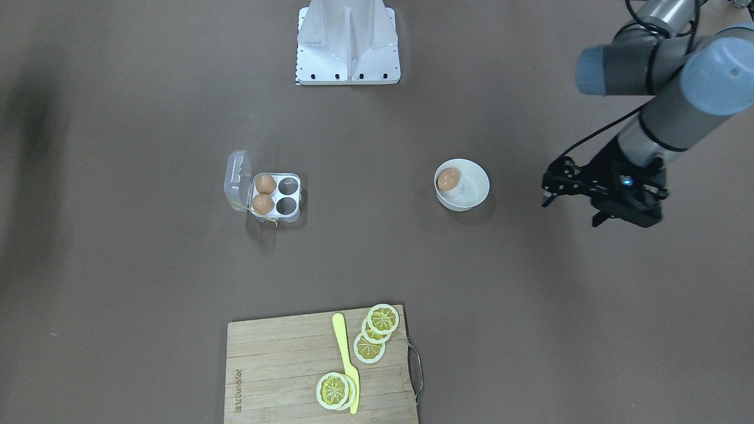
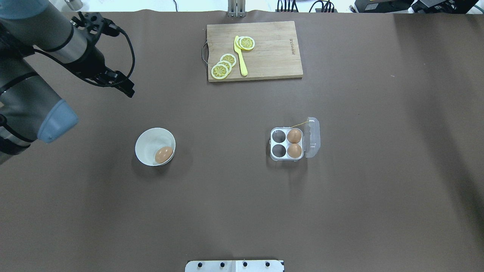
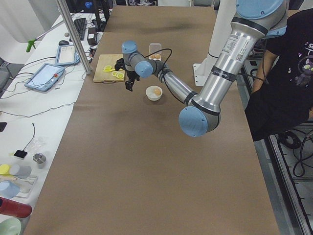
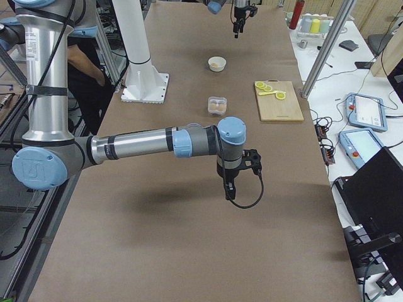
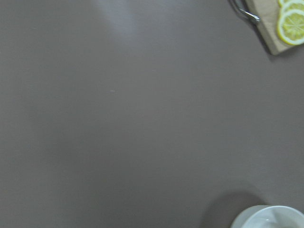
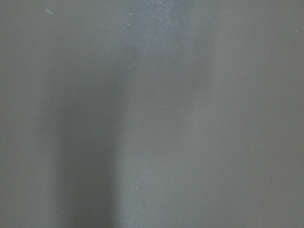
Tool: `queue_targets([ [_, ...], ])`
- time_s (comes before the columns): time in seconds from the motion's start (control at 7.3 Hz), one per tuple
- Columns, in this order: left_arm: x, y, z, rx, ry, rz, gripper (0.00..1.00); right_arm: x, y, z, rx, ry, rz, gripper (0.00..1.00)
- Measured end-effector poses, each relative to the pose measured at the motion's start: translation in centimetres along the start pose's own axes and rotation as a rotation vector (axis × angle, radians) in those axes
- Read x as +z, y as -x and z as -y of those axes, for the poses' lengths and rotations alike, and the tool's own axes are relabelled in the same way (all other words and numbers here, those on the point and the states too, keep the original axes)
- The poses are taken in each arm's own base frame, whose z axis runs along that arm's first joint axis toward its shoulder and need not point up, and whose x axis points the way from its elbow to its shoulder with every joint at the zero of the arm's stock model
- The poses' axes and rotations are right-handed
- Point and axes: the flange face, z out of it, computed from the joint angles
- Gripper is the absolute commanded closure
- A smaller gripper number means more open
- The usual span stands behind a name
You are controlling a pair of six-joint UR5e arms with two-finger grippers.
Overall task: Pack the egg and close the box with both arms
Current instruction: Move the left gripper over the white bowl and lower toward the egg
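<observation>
**Robotics laboratory work cell.** A long table under a brown covering carries a white pedestal. Two jointed industrial arms rise from it: the left arm and the right arm. Aluminium frame posts stand along the table's edge. White side benches hold touch-screen teach pendants, a keyboard and bottles. A person in a black T-shirt is close behind the robot's base.
</observation>
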Motion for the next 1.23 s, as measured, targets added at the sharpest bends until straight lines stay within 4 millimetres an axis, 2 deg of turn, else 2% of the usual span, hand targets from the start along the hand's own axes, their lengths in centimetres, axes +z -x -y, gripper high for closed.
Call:
queue_targets([
  [0.27, 3.6, -4.7, -1.5, 0.061, 0.041, 0.004, 0.06, 0.0, -0.1, 0.0, 0.002, -0.001, 0.000, 0.00],
  [0.55, 6.9, -7.6, -3.3, 0.099, 0.084, 0.008, 0.11, -0.2, -0.2, 0.0, 0.004, -0.004, -0.001, 0.00],
  [0.82, 8.8, -8.9, -4.3, 0.112, 0.103, 0.022, 0.21, -0.3, -0.2, 0.0, 0.004, -0.007, -0.001, 0.00],
  [1.23, 10.9, -9.8, -5.1, 0.128, 0.121, 0.045, 0.21, -0.4, -0.2, 0.0, 0.003, -0.009, -0.001, 0.00],
])
